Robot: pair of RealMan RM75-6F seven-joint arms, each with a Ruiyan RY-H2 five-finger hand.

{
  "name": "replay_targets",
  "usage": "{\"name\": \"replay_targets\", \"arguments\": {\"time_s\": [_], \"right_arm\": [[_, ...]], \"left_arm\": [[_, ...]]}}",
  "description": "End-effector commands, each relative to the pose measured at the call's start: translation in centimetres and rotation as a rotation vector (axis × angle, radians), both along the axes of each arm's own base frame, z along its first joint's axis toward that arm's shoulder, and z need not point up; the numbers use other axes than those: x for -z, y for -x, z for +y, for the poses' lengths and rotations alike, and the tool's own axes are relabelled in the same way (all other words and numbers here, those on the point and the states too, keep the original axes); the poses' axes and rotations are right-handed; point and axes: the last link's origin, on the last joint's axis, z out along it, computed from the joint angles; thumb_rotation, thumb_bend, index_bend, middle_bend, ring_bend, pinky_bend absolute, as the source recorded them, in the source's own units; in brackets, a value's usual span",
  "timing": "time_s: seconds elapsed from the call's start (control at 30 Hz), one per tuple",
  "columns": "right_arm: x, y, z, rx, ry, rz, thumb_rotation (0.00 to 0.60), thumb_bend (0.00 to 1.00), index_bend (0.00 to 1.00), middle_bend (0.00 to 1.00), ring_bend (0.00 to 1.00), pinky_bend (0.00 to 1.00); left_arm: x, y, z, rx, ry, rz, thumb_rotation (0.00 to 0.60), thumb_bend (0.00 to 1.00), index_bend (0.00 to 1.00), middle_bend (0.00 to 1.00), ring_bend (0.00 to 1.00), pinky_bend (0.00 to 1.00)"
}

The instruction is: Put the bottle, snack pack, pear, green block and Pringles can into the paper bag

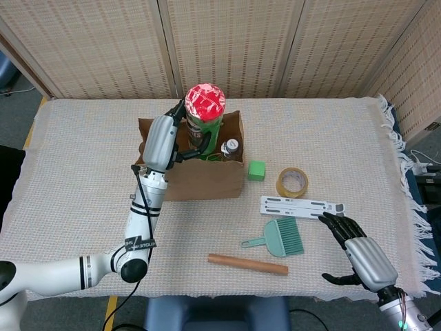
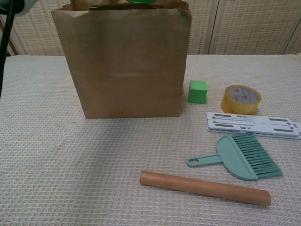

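The left hand (image 1: pixel 180 132) grips the Pringles can (image 1: pixel 204 118) around its green body, with the fingers wrapped about it. The can stands upright with its red lid uppermost, above the open mouth of the paper bag (image 1: pixel 200 176). In the chest view only a sliver of the can's green body (image 2: pixel 140 1) shows at the top edge, above the bag rim (image 2: pixel 122 56).

The bottle (image 1: pixel 230 148) stands inside the bag at its right side, with its white cap visible. The snack pack and pear cannot be made out in either view.

The green block (image 1: pixel 256 170) rests on the tabletop (image 1: pixel 83 172), just beside the bag's right wall and apart from it. The tape roll (image 1: pixel 291 182) lies to the right of the block. A white slotted bar (image 1: pixel 301 205) lies in front of the tape. A green hand brush (image 1: pixel 279 238) lies in front of the bar, and a wooden rod (image 1: pixel 248 264) lies near the front edge.

The right hand (image 1: pixel 358 249) holds nothing. Its fingers are spread, and it is positioned low at the front right, near the end of the slotted bar.
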Motion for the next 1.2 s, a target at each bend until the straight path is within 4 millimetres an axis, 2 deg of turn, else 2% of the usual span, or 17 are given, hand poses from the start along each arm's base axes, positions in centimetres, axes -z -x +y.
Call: {"name": "replay_targets", "arguments": {"time_s": [0.03, 0.37, 0.43, 0.47, 0.5, 0.57, 0.6, 0.73, 1.1, 1.2], "right_arm": [[0.1, 0.0, 0.0, -0.001, -0.003, -0.001, 0.600, 0.01, 0.00, 0.00, 0.00, 0.00], [0.0, -0.3, 0.1, -0.009, 0.001, -0.004, 0.600, 0.01, 0.00, 0.00, 0.00, 0.00], [-0.1, -0.2, 0.0, -0.006, 0.003, -0.005, 0.600, 0.01, 0.00, 0.00, 0.00, 0.00], [-0.1, -0.2, 0.0, -0.004, 0.004, -0.006, 0.600, 0.01, 0.00, 0.00, 0.00, 0.00], [-0.1, -0.2, 0.0, -0.004, 0.004, -0.007, 0.600, 0.01, 0.00, 0.00, 0.00, 0.00], [-0.1, -0.2, -0.1, -0.004, 0.003, -0.007, 0.600, 0.01, 0.00, 0.00, 0.00, 0.00], [-0.1, -0.2, -0.1, -0.004, 0.003, -0.007, 0.600, 0.01, 0.00, 0.00, 0.00, 0.00], [-0.1, -0.1, -0.1, -0.003, 0.001, -0.007, 0.600, 0.01, 0.00, 0.00, 0.00, 0.00], [0.1, -0.4, 0.3, -0.020, -0.004, -0.002, 0.600, 0.01, 0.00, 0.00, 0.00, 0.00], [0.1, -0.5, 0.5, -0.027, -0.003, 0.000, 0.600, 0.01, 0.00, 0.00, 0.00, 0.00]], "left_arm": [[-0.1, 0.0, 0.1, -0.002, -0.005, 0.005, 0.600, 0.66, 0.66, 0.67, 0.63, 0.72], [1.8, 0.2, 0.9, -0.013, 0.021, 0.058, 0.600, 0.65, 0.65, 0.66, 0.61, 0.71], [2.5, 0.5, 1.1, -0.016, 0.033, 0.108, 0.600, 0.61, 0.61, 0.61, 0.51, 0.66], [3.0, 0.9, 1.1, -0.019, 0.044, 0.160, 0.600, 0.57, 0.55, 0.53, 0.38, 0.56], [3.3, 1.2, 1.2, -0.027, 0.054, 0.199, 0.600, 0.50, 0.44, 0.38, 0.22, 0.42], [3.7, 1.7, 1.3, -0.047, 0.092, 0.246, 0.600, 0.43, 0.27, 0.18, 0.05, 0.25], [3.7, 1.8, 1.3, -0.057, 0.105, 0.255, 0.600, 0.41, 0.19, 0.10, 0.01, 0.20], [3.3, 2.3, 1.2, -0.081, 0.120, 0.285, 0.600, 0.40, 0.10, 0.03, 0.00, 0.15], [1.5, 4.0, 0.2, -0.107, 0.119, 0.296, 0.600, 0.40, 0.09, 0.02, 0.00, 0.14], [1.3, 4.7, 0.1, -0.130, 0.129, 0.332, 0.600, 0.38, 0.05, 0.00, 0.00, 0.14]]}}
